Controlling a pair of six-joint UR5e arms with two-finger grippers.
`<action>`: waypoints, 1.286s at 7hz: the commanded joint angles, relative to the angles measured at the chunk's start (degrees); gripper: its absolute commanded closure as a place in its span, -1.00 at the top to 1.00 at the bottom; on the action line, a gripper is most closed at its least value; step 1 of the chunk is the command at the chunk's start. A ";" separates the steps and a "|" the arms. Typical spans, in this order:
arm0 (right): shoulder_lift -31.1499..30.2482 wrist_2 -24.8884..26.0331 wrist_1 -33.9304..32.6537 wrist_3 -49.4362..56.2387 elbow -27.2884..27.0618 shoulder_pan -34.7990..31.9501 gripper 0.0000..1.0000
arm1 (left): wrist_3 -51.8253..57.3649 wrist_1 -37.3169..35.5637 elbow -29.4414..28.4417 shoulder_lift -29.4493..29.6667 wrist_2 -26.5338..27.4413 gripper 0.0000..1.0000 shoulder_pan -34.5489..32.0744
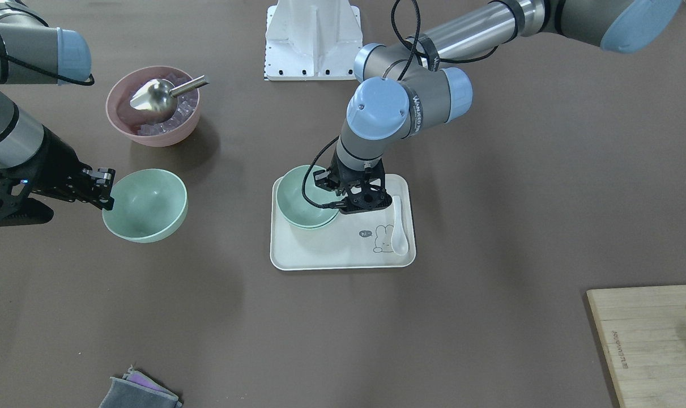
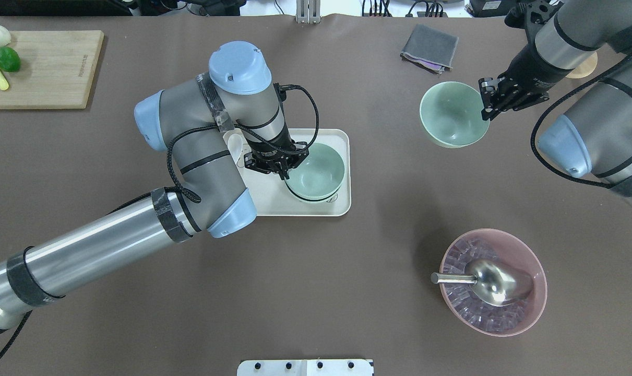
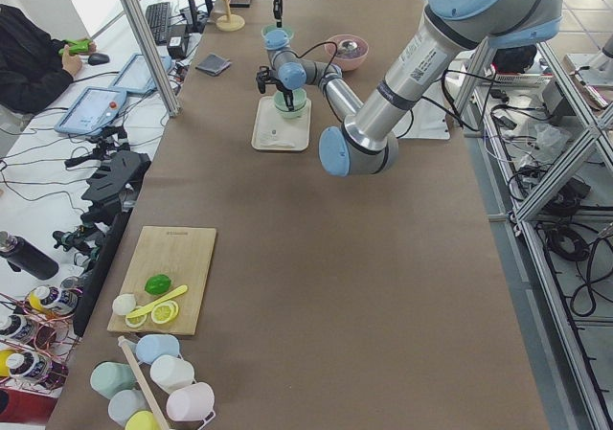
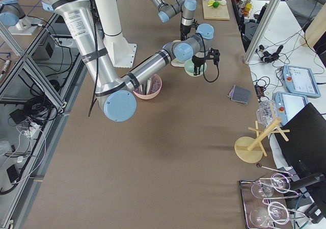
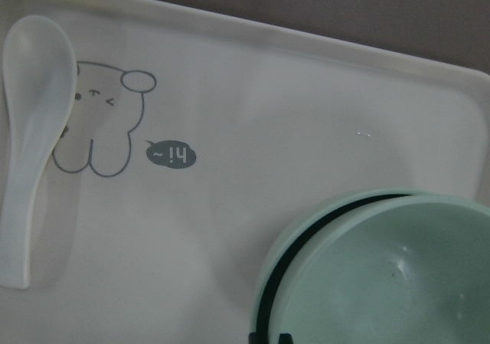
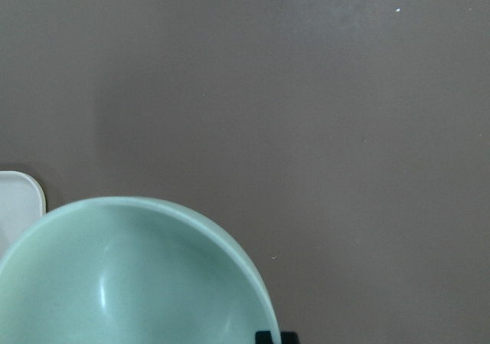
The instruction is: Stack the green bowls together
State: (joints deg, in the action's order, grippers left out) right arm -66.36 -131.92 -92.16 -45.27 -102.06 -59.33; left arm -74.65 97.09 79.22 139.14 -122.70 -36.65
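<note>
Two green bowls (image 1: pixel 300 198) sit nested on the white tray (image 1: pixel 331 252). My left gripper (image 1: pixel 337 197) is shut on the rim of the upper one (image 5: pixel 383 283), and a dark gap shows between it and the lower bowl's rim (image 5: pixel 306 214). The same nested pair (image 2: pixel 316 167) and left gripper (image 2: pixel 285 175) appear in the overhead view. A third green bowl (image 1: pixel 147 207) is held by its rim in my right gripper (image 1: pixel 107 195), shut and apart from the tray. Overhead, that bowl (image 2: pixel 454 112) and the right gripper (image 2: pixel 487 107) are at the far right. The right wrist view shows this bowl (image 6: pixel 138 283) over bare table.
A white spoon (image 1: pixel 399 226) lies on the tray beside the bowls. A pink bowl (image 1: pixel 153 107) with ice and a metal scoop stands near the robot's right side. A wooden cutting board (image 2: pixel 44 68) with fruit and a grey cloth (image 2: pixel 430 47) lie at the far edge.
</note>
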 commanded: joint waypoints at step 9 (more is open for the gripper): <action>-0.18 0.00 0.05 0.00 0.02 0.00 -1.00 | -0.14 2.31 -0.65 -0.09 0.00 -1.00 0.00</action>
State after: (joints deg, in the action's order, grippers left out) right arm -66.53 -131.89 -92.11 -45.26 -102.04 -59.33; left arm -74.77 98.91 78.54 139.04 -122.70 -36.65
